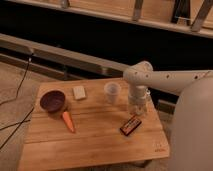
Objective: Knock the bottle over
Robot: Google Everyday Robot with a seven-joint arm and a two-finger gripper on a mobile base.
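**One of each on the table; gripper down at the bottle**

One wooden table holds six things, one of each kind; a dark purple bowl sits at the left; one carrot lies just in front of it, close to its rim; one pale block lies behind and to the right of the bowl; one translucent white cup stands upright near the middle of the back edge; one bottle is to the right of the cup, near it but apart; one dark snack bar lies slantwise just in front of the bottle.

One white arm reaches in from the right and bends down over the table; its one gripper hangs right over the bottle, at its upper part; it is part open; whether it has hold of anything cannot be told.

The bottle's top merges with the gripper, so only its pale lower body can be made out; it seems to stand upright, though that is not certain; the arm is cut off by the right edge; the robot's pale body fills the lower right corner beside the table's right end; at least two dark cables run across the floor at the left, leaving the picture at that side.
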